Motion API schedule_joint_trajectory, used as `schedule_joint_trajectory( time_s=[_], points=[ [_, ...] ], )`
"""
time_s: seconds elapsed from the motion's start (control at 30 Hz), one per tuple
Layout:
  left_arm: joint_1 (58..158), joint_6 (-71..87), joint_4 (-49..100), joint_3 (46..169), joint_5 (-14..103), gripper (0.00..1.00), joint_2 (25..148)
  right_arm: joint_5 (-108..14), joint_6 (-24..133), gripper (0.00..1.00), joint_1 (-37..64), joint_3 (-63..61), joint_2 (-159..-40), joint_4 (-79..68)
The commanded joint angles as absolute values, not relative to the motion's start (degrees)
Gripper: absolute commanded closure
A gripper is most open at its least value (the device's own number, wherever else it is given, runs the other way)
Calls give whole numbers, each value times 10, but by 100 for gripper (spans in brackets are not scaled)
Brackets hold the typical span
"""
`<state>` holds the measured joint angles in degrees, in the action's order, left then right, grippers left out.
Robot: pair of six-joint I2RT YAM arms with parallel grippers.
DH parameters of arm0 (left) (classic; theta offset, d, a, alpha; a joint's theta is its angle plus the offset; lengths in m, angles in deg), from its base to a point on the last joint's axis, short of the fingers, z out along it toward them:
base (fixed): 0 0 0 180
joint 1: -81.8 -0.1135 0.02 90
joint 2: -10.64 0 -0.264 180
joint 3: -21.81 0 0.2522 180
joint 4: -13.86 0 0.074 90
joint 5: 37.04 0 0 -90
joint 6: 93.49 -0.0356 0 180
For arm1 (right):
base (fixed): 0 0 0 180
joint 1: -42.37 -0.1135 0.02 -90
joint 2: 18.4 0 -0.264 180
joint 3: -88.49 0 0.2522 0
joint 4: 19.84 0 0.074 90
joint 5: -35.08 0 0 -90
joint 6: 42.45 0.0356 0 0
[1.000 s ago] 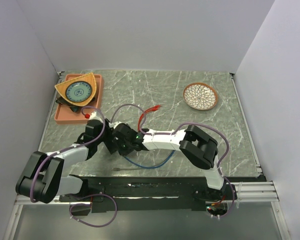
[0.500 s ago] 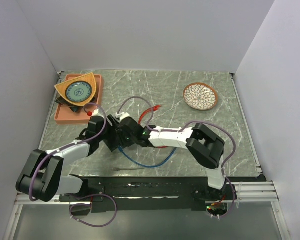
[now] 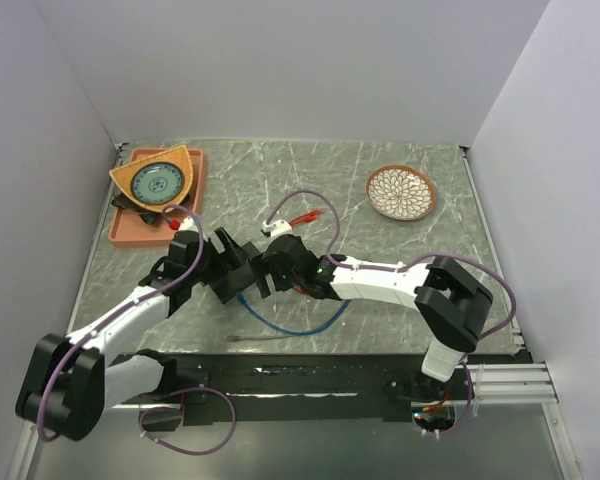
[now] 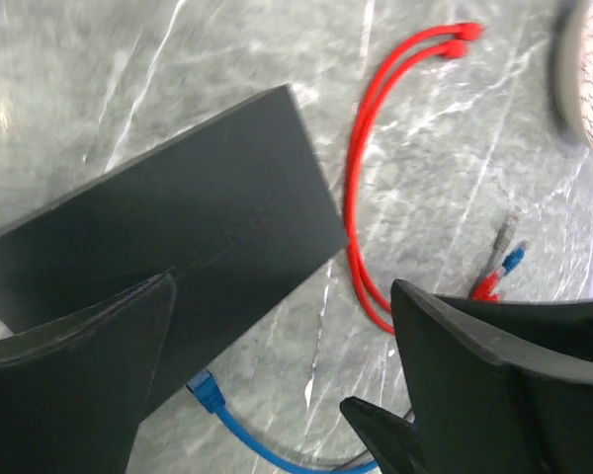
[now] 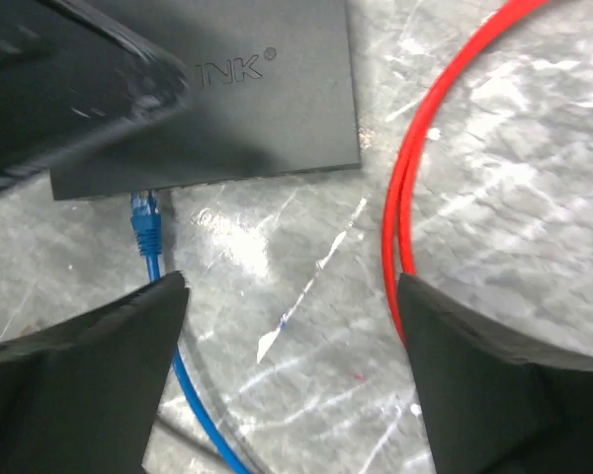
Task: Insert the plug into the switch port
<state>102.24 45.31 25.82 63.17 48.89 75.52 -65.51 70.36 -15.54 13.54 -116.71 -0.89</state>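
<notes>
Hovering over the tabletop, the right end effector hangs with its fingers spread wide above the blue plug — we see the plug's tip meeting a long edge of the black switch, its blue cable running off between the fingers. The ports along that edge are out of sight, and we cannot tell whether the plug is seated. The left end effector is likewise spread — one finger over the switch, the other beyond its corner. A red cable loops just beside the switch. Farther back stand a patterned plate and an orange tray bearing a dish.
</notes>
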Motion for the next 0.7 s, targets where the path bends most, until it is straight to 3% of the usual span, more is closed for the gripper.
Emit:
schedule_joint_trajectory(
  time_s=[0.0, 0.33, 0.67],
  points=[
    [1024, 413, 300, 671, 508, 1, 702, -674, 679, 1, -155, 145, -1114, -7],
    [1016, 411, 317, 671, 506, 4, 689, -601, 593, 1, -185, 155, -1100, -2],
    [956, 424, 323, 691, 413, 4, 732, -579, 480, 2, -314, 126, -1121, -19]
  ],
)
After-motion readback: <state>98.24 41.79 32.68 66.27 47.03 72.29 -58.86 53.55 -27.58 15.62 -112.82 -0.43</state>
